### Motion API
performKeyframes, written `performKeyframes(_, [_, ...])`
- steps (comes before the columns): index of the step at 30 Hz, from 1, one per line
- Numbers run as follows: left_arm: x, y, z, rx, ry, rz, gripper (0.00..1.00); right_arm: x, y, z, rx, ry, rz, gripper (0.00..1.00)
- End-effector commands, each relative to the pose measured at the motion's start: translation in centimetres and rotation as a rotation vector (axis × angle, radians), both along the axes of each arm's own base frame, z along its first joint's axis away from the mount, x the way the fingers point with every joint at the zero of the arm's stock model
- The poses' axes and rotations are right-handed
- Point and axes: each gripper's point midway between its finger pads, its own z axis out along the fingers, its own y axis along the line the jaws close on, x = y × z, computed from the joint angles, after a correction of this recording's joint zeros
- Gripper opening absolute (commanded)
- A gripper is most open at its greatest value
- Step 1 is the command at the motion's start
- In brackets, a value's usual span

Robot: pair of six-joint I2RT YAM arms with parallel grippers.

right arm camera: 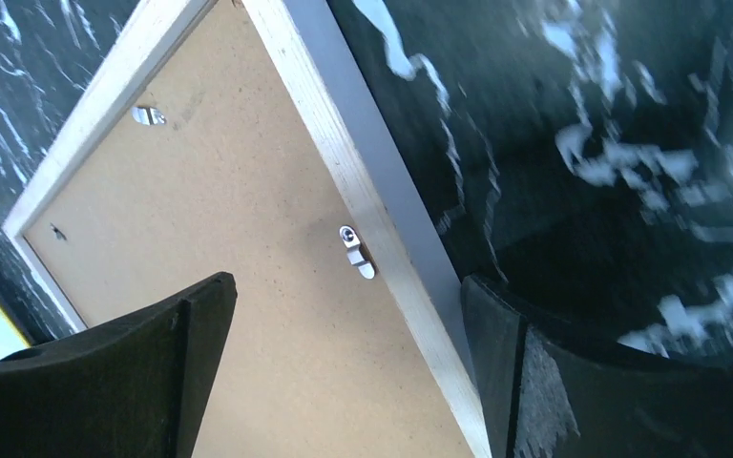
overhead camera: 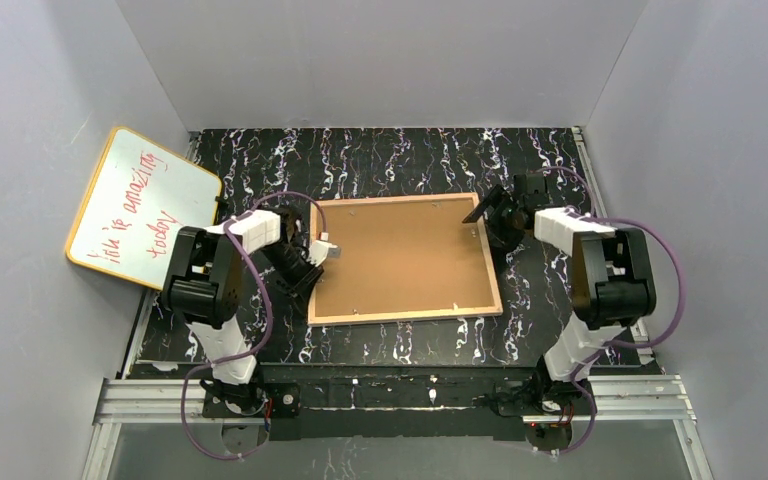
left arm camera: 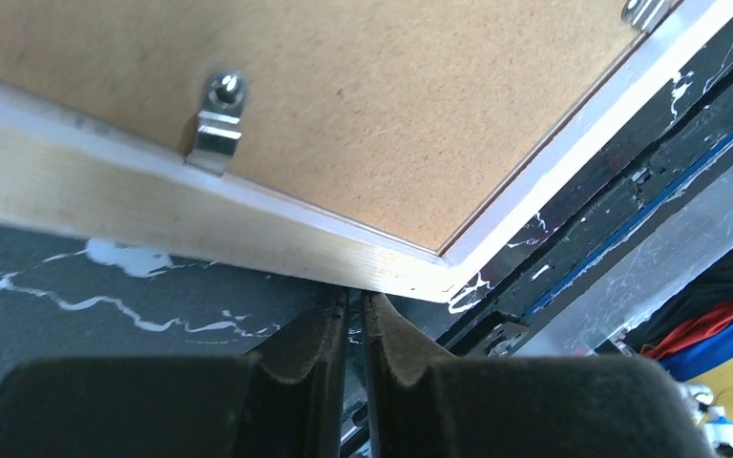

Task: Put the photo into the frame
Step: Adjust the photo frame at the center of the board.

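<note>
The frame (overhead camera: 405, 316) lies face down in the middle of the black marbled table, tan wood rails up. The brown backing board (overhead camera: 400, 255) fills it. The photo is hidden. My left gripper (overhead camera: 320, 250) is shut and empty at the frame's left rail. In the left wrist view its fingertips (left arm camera: 354, 301) touch the outer side of the rail (left arm camera: 153, 210), near a metal clip (left arm camera: 218, 124). My right gripper (overhead camera: 490, 212) is open at the frame's far right corner. In the right wrist view (right arm camera: 348, 286) one finger is over the board (right arm camera: 200, 239) and the other is outside the rail (right arm camera: 344, 162).
An orange-rimmed whiteboard (overhead camera: 140, 205) with red handwriting leans against the left wall. Grey walls close in the table on three sides. An aluminium rail (overhead camera: 390, 395) runs along the near edge. Small metal clips (right arm camera: 353, 248) sit along the frame's inner edge.
</note>
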Motion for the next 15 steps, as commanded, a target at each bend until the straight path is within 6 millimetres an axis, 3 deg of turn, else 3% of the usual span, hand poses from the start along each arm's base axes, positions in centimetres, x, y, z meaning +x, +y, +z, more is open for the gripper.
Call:
performKeyframes(1, [-0.8, -1.8, 0.0, -0.019, -0.012, -0.067, 0.11, 2.0, 3.8, -0.3, 0.132, 0.0, 0.112, 0.95])
performKeyframes(5, [-1.5, -4.7, 0.1, -0.038, -0.009, -0.16, 0.12, 5.2, 7.8, 0.4, 0.161, -0.013, 0.221, 0.96])
performKeyframes(6, [-1.8, -5.5, 0.1, -0.037, -0.004, -0.188, 0.13, 6.8, 8.9, 1.4, 0.162, -0.039, 0.248, 0.96])
performKeyframes(9, [-3.0, -7.8, 0.2, -0.043, 0.037, -0.273, 0.17, 9.4, 10.1, 2.0, 0.134, -0.038, 0.281, 0.99])
performKeyframes(12, [-5.0, -9.2, 1.0, -0.06, 0.106, -0.366, 0.25, 11.8, 8.4, 2.4, 0.055, -0.039, 0.249, 0.99])
performKeyframes(15, [-6.1, -9.5, 3.8, -0.135, 0.195, -0.444, 0.32, 13.1, 3.9, 3.3, -0.003, -0.044, 0.151, 0.99])
